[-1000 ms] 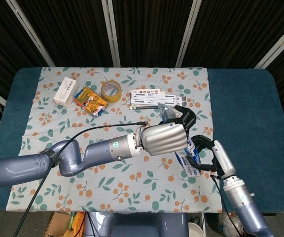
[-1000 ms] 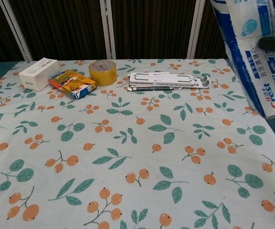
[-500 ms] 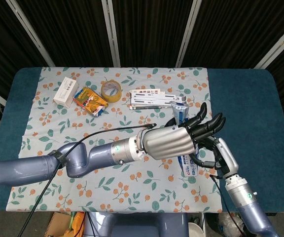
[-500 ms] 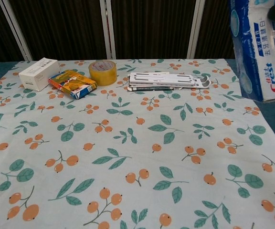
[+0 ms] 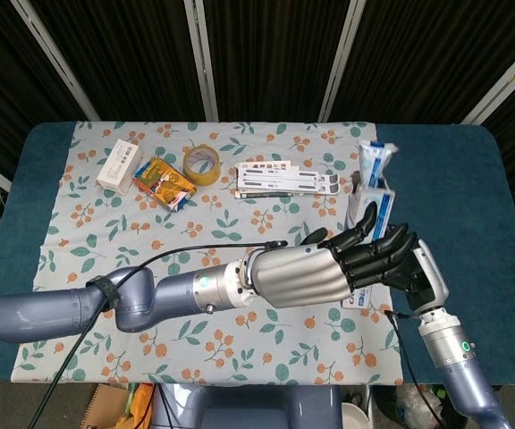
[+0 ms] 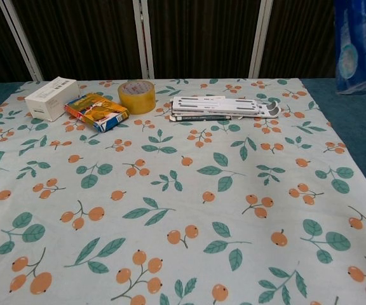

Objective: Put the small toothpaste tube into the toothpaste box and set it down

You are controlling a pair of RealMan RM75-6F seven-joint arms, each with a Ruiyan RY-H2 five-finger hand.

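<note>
We see a blue table (image 5: 454,192) under a floral cloth (image 6: 170,190), backed by dark ribbed panels (image 5: 266,54) with pale metal struts (image 5: 204,54).

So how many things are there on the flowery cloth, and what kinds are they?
White box: 1
Yellow-orange packet: 1
Roll of yellow tape: 1
White slotted stand: 1
Toothpaste box, up near the robot's hands rather than lying flat on the cloth: 1
Total: 5
</note>
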